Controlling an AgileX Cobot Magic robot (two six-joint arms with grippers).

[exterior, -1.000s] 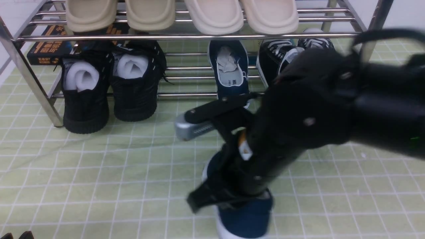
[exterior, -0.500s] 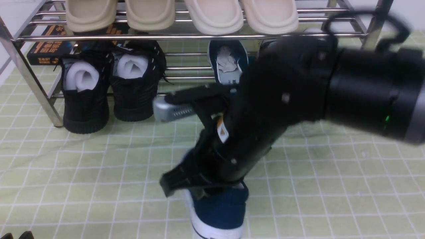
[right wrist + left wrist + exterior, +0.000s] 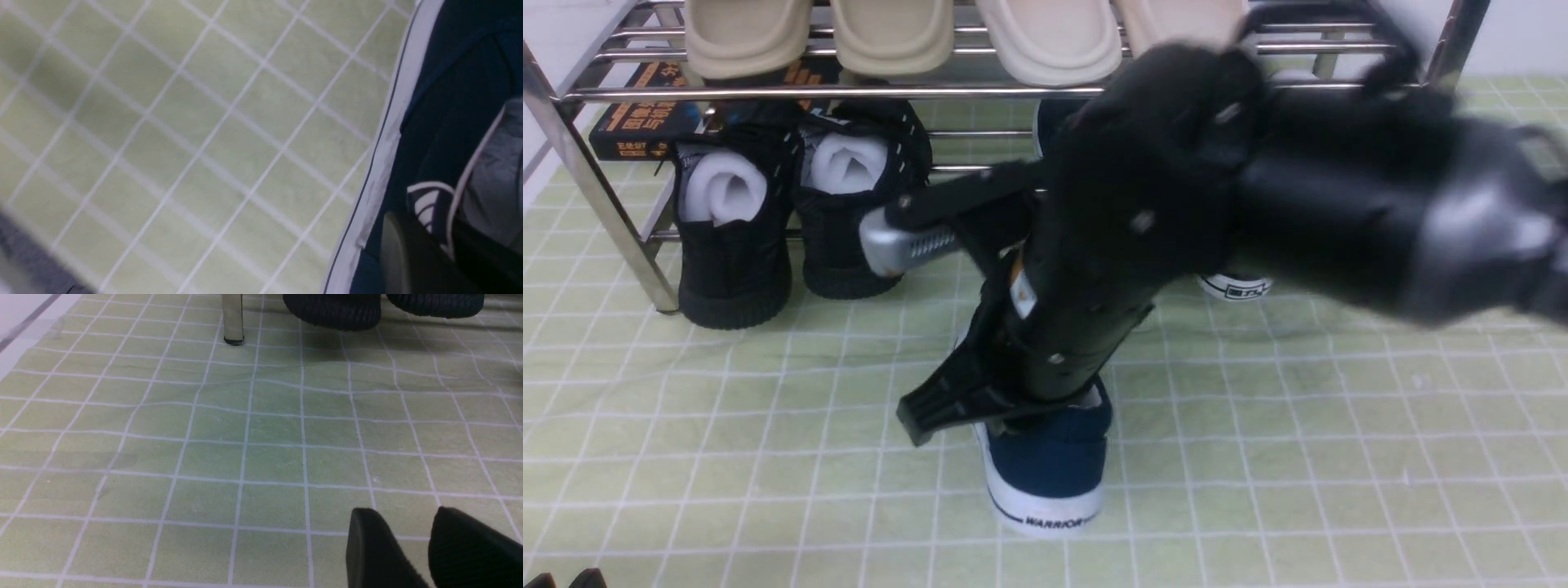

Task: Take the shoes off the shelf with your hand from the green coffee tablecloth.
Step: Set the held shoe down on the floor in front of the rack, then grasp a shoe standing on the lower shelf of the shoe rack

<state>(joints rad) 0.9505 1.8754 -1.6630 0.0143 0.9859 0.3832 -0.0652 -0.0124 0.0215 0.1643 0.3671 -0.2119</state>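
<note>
The right hand (image 3: 1045, 408) has swung the blue shoe (image 3: 1045, 469) leftward, heel toward me, its sole on or just above the green cloth (image 3: 727, 425) and well clear of the shelf (image 3: 768, 92). It still pinches the shoe's side wall. The arm now mostly hides the other blue shoe (image 3: 1047, 122) on the lower tier, which remains to fetch. The left hand (image 3: 408, 539) idles, fingers slightly apart, empty.

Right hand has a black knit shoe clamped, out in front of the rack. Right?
No: the right hand clamps the navy slip-on, WARRIOR on its white sole, in front of the rack. Both black knit shoes sit at the rack. Front view shows it.
</note>
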